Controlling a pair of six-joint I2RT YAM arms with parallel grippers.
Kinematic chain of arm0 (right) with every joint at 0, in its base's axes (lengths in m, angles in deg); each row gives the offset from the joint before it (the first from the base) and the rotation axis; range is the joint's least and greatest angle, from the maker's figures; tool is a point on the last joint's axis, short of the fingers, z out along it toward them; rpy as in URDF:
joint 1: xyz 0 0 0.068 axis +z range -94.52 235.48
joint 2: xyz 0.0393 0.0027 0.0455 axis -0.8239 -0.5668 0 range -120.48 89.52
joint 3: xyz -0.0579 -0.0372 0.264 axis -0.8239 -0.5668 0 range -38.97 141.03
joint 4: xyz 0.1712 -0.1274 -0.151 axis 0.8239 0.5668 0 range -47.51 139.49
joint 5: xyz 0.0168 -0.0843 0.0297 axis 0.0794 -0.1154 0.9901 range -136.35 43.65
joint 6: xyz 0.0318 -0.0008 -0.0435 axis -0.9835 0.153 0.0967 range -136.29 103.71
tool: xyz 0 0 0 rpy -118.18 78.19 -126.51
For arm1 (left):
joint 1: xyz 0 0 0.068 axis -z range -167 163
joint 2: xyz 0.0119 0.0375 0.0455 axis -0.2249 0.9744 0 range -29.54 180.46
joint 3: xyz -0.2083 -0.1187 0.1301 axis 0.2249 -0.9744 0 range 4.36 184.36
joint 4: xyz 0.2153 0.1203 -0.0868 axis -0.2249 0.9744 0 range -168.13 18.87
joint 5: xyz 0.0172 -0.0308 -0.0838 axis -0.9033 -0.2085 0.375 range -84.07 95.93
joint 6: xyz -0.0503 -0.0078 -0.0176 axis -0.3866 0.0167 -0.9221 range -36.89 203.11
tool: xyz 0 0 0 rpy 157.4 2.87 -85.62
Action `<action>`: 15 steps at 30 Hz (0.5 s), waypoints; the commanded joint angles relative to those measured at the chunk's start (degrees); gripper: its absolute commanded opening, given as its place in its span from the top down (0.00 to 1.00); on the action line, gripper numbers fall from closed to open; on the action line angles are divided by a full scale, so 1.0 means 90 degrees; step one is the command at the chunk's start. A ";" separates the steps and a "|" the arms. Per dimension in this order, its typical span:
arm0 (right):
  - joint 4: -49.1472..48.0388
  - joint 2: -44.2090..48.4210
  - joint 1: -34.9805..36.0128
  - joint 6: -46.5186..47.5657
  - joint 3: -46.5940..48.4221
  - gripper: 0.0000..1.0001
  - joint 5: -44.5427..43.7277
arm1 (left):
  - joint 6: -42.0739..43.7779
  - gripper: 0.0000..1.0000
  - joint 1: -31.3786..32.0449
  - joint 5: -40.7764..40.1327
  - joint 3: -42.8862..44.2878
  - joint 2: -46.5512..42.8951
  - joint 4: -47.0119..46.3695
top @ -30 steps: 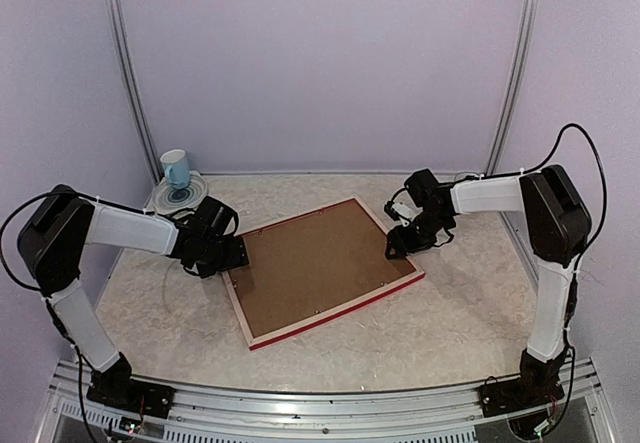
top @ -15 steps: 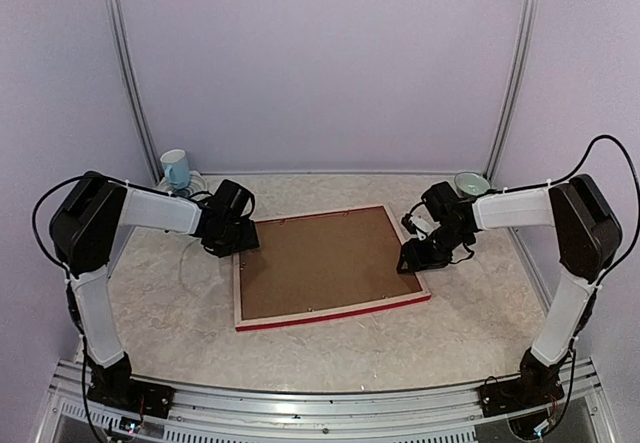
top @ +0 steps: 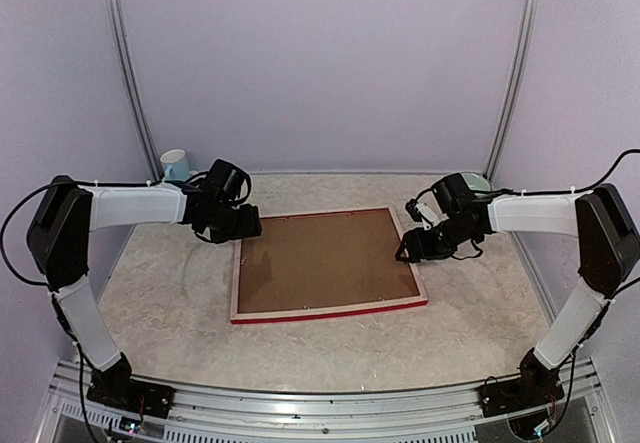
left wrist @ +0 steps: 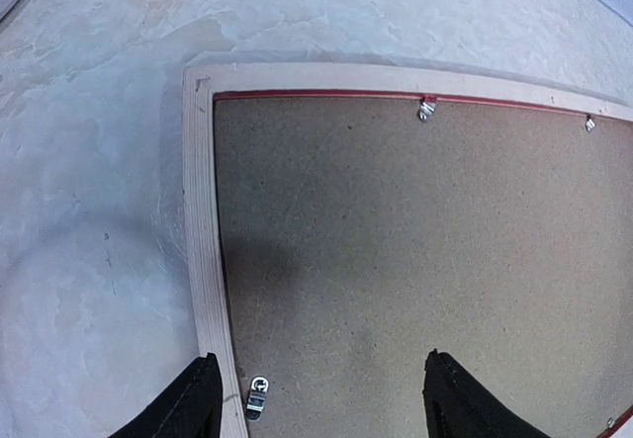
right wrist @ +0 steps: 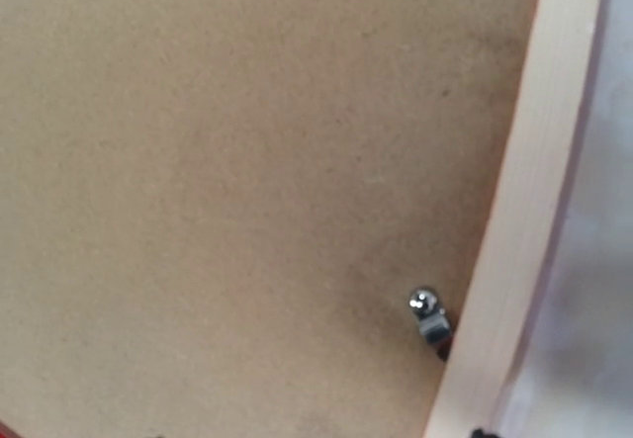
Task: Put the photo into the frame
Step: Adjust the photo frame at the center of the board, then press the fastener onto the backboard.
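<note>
The frame [top: 330,310] lies face down mid-table, red edge toward me, pale wood rails around a brown backing board [top: 325,258]. The photo shows in no view. My left gripper [top: 245,228] is at the frame's far left corner. In the left wrist view it [left wrist: 321,398] stands open, one finger outside the left rail [left wrist: 203,240], the other over the board [left wrist: 415,240], a metal clip [left wrist: 257,396] between them. My right gripper [top: 408,248] is at the frame's right edge. Its wrist view shows only board [right wrist: 247,161], rail [right wrist: 514,260] and a clip [right wrist: 427,314]; its fingers are not visible.
A blue and white cup [top: 175,166] stands at the back left behind my left arm. A green bowl [top: 475,180] sits at the back right behind my right arm. Walls close the table on three sides.
The frame has turned from a tilted position to lie square with the table's front edge. My left gripper has swung toward the back along with it.
</note>
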 commanded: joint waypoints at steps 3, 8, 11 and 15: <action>-0.0122 0.0053 0.0053 0.0124 -0.0018 0.34 -0.0074 | 0.0236 0.34 0.0178 -0.0136 -0.0367 -0.0070 0.0832; -0.0104 0.0079 0.0053 0.0186 -0.0042 0.34 -0.0179 | 0.0217 0.36 0.0156 -0.0292 -0.0522 0.0000 0.1004; -0.0106 0.0092 0.0050 0.0203 -0.0071 0.34 -0.0200 | 0.0232 0.38 0.0146 -0.0455 -0.0561 0.0024 0.1078; -0.0114 0.0101 0.0043 0.0218 -0.0086 0.34 -0.0218 | 0.0296 0.40 0.0110 -0.0589 -0.0561 0.0123 0.1128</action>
